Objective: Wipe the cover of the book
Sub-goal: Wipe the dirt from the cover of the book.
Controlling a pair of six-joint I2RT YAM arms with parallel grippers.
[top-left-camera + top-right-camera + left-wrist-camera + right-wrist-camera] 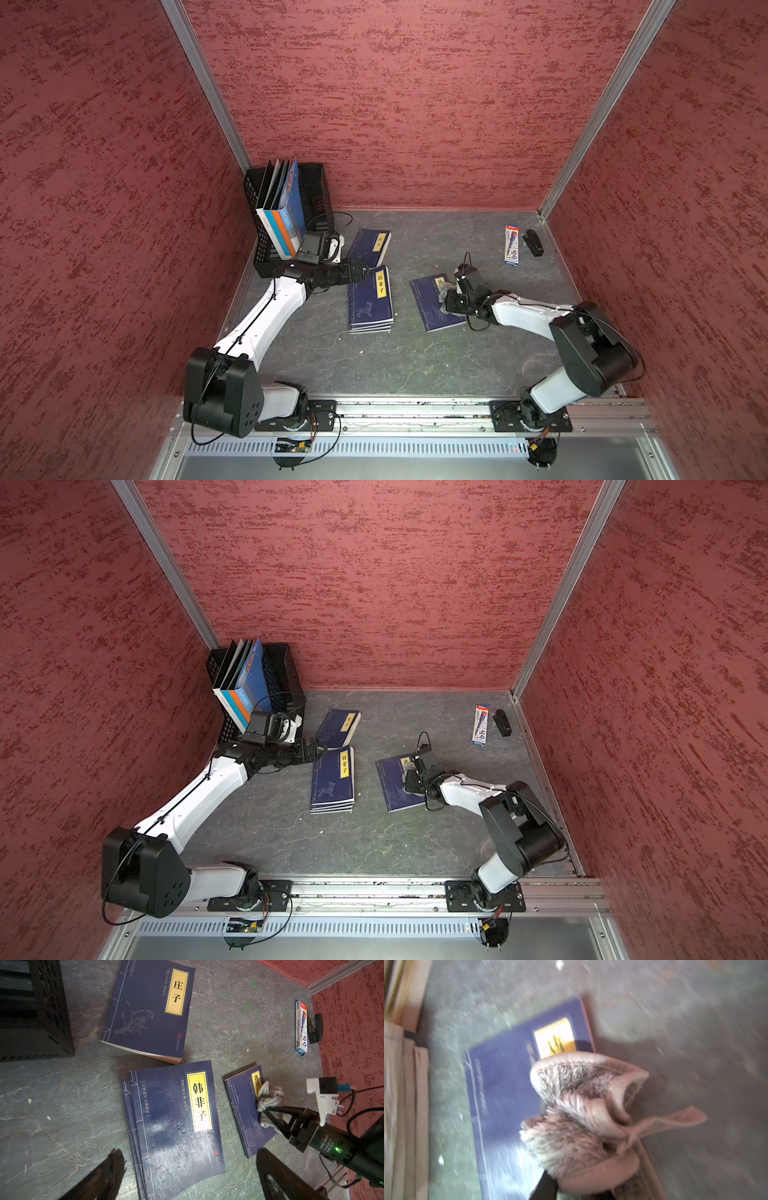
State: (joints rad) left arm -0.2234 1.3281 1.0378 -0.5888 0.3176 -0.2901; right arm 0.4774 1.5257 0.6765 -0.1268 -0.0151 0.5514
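Observation:
The book (pixel 430 309) (pixel 504 1088) is dark blue with a yellow title label and lies flat, right of centre. A fuzzy grey-pink cloth (pixel 443 289) (pixel 270 1095) (pixel 581 1113) rests bunched on the cover's right side, over part of the label. My right gripper (pixel 445 300) (pixel 265 1110) (pixel 571 1188) is shut on the cloth and presses it onto the cover. My left gripper (pixel 365 266) (pixel 189 1151) hovers open and empty over the left edge of a stack of similar books (pixel 371 301) (pixel 176 1126).
Another blue book (pixel 370 246) lies behind the stack. A black mesh basket (pixel 316 187) holding upright folders stands in the back left corner. A pen box (pixel 511 245) and a small black stapler (pixel 533 243) lie at the back right. Red walls enclose three sides.

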